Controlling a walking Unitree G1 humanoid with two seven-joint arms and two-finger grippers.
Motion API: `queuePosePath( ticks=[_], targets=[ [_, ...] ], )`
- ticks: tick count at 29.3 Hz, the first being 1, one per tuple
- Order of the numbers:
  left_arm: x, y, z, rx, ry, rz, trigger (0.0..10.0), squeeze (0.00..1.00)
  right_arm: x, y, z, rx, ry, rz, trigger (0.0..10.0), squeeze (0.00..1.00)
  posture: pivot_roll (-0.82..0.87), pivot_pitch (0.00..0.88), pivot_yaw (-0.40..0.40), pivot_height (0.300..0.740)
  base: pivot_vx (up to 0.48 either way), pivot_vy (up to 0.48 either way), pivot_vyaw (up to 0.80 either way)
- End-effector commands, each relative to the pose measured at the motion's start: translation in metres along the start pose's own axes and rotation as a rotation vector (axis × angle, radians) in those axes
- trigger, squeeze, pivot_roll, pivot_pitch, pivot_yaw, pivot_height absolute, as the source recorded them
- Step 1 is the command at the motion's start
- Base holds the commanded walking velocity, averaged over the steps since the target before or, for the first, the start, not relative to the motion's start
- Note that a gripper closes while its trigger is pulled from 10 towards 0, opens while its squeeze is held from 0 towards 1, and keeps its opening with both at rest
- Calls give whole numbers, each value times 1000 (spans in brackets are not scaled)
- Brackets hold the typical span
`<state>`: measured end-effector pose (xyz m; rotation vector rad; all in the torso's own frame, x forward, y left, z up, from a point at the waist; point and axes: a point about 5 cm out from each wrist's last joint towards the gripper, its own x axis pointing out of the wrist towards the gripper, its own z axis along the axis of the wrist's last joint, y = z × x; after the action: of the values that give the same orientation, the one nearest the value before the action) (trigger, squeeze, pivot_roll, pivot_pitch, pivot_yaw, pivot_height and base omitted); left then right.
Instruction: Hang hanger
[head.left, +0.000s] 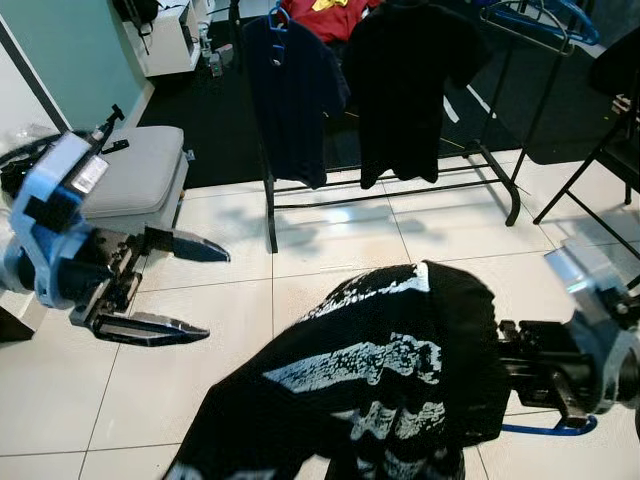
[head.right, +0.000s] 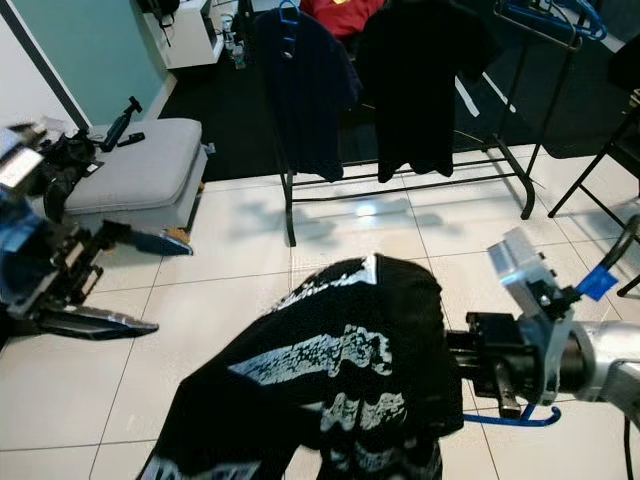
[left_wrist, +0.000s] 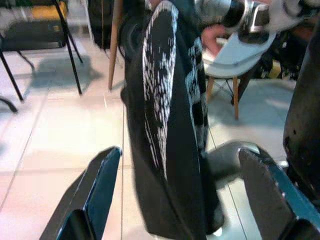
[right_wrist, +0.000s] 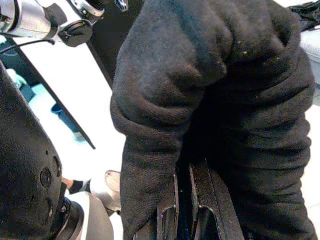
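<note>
Head stereo pair: both eyes look forward and down across the tiled floor (head.left: 340, 250) toward the clothes rack (head.left: 400, 190), sharing almost the same field with a slight sideways offset. Left wrist camera: looks along the left gripper (left_wrist: 180, 190), fingers spread, facing the black printed shirt (left_wrist: 165, 115) at close range. Right wrist camera: pressed very near the same shirt, cloth bunched directly over the right gripper (right_wrist: 192, 200).

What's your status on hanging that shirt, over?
Right tool shut on blue hanger with black printed shirt draped over it. Left tool open, empty, beside shirt. Clothes rack ahead across tile, path open.
</note>
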<state>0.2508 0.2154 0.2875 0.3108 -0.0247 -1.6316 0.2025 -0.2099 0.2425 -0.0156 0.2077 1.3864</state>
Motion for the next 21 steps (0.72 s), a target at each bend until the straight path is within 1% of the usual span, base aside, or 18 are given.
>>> queuePosePath(
  ticks=[1, 2, 3, 4, 5, 6, 8, 9, 14, 20, 21],
  targets=[
    [3, -3, -8, -40, 71, 21, 10000, 0, 0, 2, 9, -40, -17, 20, 0, 0, -27, 143, 69, 740, 0, 0, 0],
    [3, -3, -8, -40, 71, 21, 10000, 0, 0, 2, 9, -40, -17, 20, 0, 0, -27, 143, 69, 740, 0, 0, 0],
    [16, -2, -16, -73, 81, 44, 10000, 0, 0, 1, 12, -52, -20, 23, 0, 0, -29, 144, 68, 740, 0, 0, 0],
    [16, -2, -16, -73, 81, 44, 10000, 0, 0, 1, 12, -52, -20, 23, 0, 0, -29, 144, 68, 740, 0, 0, 0],
    [35, -1, -25, -116, 73, 78, 10000, 0, 2, 1, 16, -67, -24, 27, 0, 0, -34, 142, 66, 740, 0, 0, 0],
    [35, -1, -25, -116, 73, 78, 10000, 0, 2, 1, 16, -67, -24, 27, 0, 0, -34, 142, 66, 740, 0, 0, 0],
    [46, 1, -27, -137, 40, 99, 10000, 0, 3, 0, 18, -74, -23, 35, 0, 0, -37, 144, 66, 740, 0, 0, 0],
    [49, 2, -29, -145, 26, 115, 10000, 0, 4, 0, 18, -78, -23, 39, 0, 0, -41, 142, 66, 740, 0, 0, 0],
    [52, 6, -31, -156, 7, 132, 10000, 0, 4, -1, 20, -85, -24, 50, 0, 0, -44, 142, 68, 740, 0, 0, 0],
    [55, 6, -30, -156, -4, 129, 10000, 0, 5, -1, 20, -86, -25, 49, 0, 0, -44, 142, 67, 740, 0, 0, 0],
    [55, 5, -30, -157, -5, 128, 4667, 0, 5, -2, 20, -86, -27, 46, 0, 0, -43, 141, 67, 740, 0, 0, 0]
  ],
)
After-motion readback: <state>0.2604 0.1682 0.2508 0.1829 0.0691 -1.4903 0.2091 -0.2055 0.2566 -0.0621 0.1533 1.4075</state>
